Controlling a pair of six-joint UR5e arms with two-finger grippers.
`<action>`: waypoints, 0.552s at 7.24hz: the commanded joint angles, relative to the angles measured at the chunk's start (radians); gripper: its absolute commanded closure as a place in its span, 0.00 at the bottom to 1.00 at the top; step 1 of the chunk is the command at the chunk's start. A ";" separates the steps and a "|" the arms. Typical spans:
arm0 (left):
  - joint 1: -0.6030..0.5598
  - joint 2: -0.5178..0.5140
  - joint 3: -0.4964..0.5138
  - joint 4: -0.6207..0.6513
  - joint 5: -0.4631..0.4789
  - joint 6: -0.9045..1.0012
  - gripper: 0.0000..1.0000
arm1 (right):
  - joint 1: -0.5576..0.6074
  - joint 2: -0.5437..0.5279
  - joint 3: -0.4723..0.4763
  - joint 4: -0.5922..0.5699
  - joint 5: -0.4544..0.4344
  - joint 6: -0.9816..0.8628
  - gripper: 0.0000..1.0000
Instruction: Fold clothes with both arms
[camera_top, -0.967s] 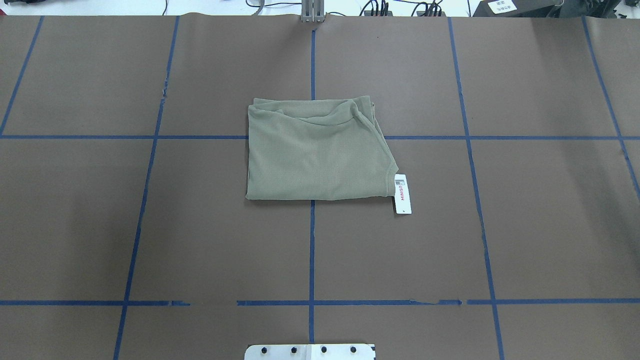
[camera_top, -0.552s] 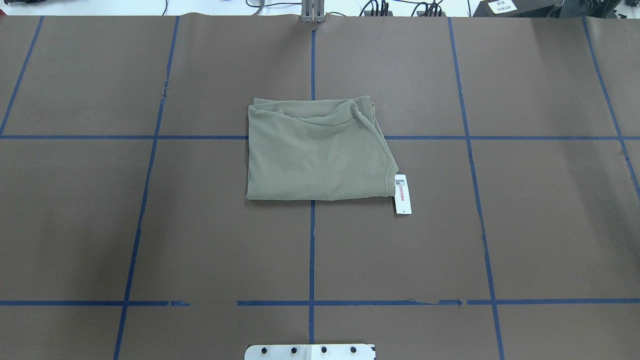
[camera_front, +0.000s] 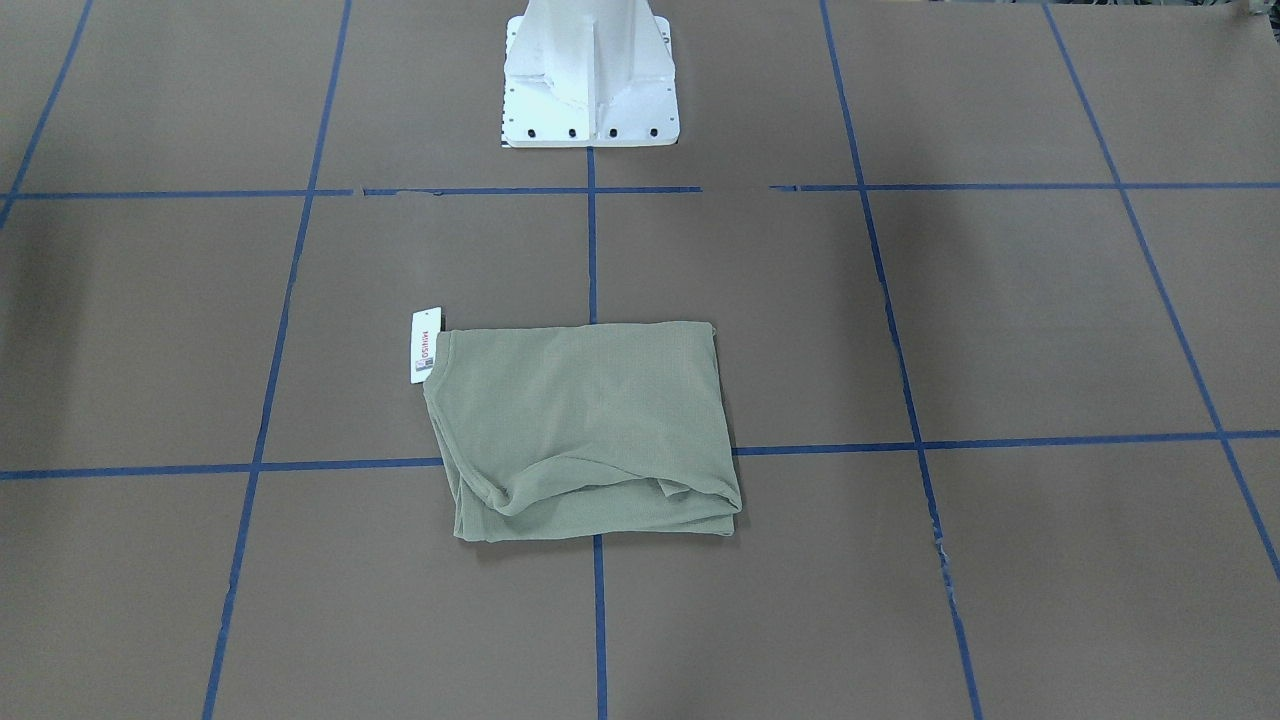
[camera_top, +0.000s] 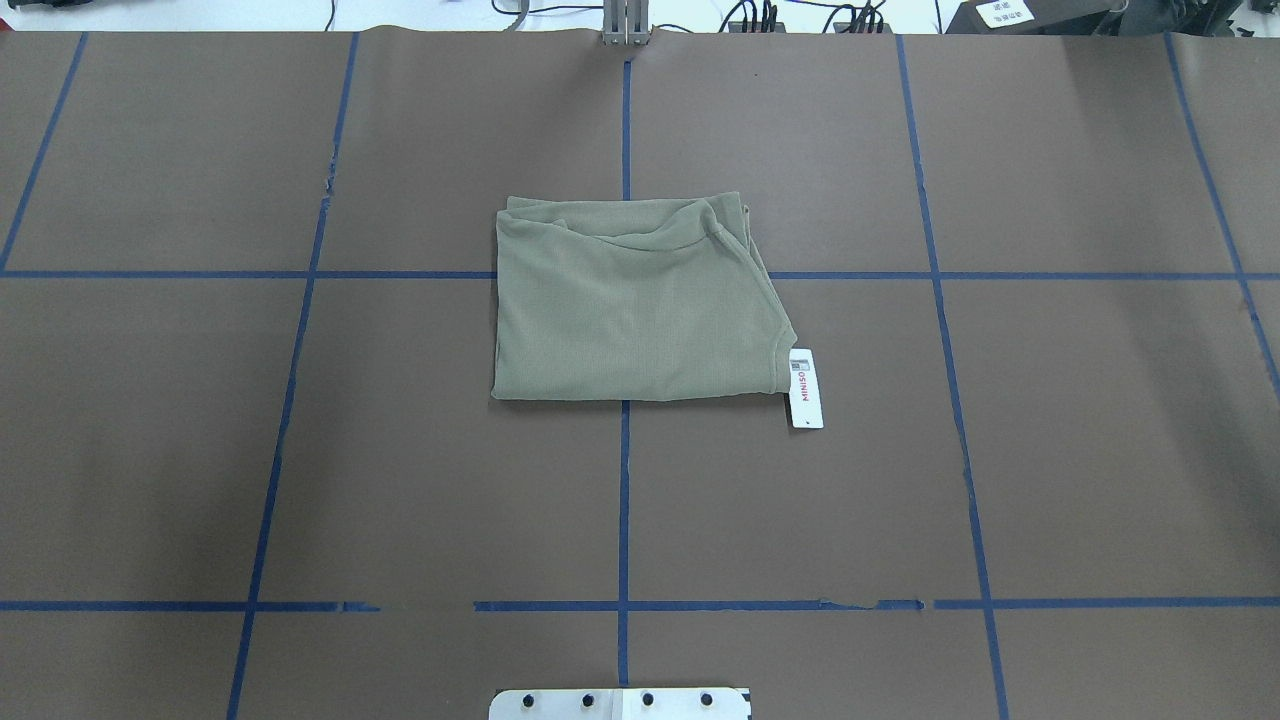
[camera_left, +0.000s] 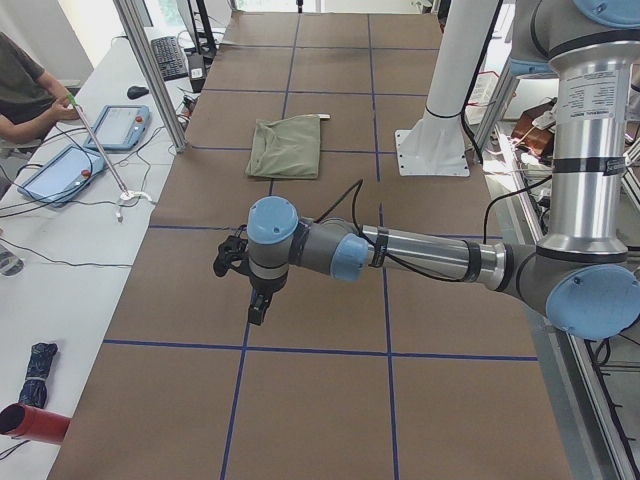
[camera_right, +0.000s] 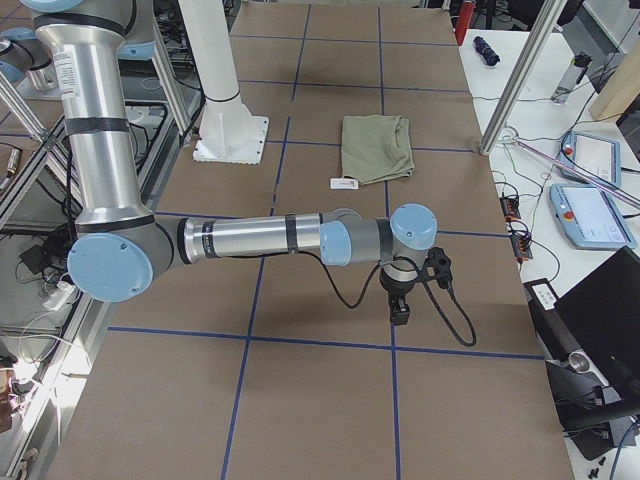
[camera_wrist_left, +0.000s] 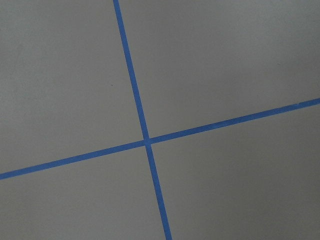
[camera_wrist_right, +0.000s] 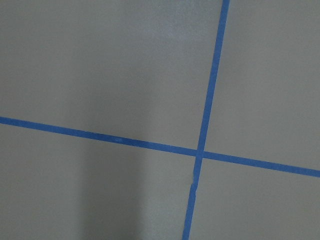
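Note:
The sage-green shirt (camera_top: 630, 310) lies folded into a compact rectangle at the middle of the table, collar edge toward the far side. Its white MINISO tag (camera_top: 805, 390) sticks out at the near right corner. The shirt also shows in the front view (camera_front: 580, 420). No arm appears in the overhead or front views. The left gripper (camera_left: 258, 305) hangs above the table far off to the left of the shirt (camera_left: 285, 148). The right gripper (camera_right: 399, 312) hangs above the table far to the right of the shirt (camera_right: 375, 147). I cannot tell whether either is open or shut. Both wrist views show only brown table and blue tape.
Brown paper with a blue tape grid (camera_top: 624, 500) covers the table. The white pedestal base (camera_front: 590, 80) stands at the robot's edge. A person with tablets (camera_left: 120, 125) sits at a side table, and a metal post (camera_left: 150, 75) stands beside the far edge.

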 joint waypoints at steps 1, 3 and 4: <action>0.001 0.013 -0.015 -0.003 -0.007 -0.003 0.00 | -0.009 -0.002 0.013 0.000 -0.001 0.000 0.00; 0.004 0.011 -0.035 0.005 -0.004 -0.009 0.00 | -0.038 0.004 0.013 0.000 -0.032 0.000 0.00; 0.004 0.011 -0.036 0.006 -0.007 -0.009 0.00 | -0.049 0.002 0.012 -0.002 -0.032 0.000 0.00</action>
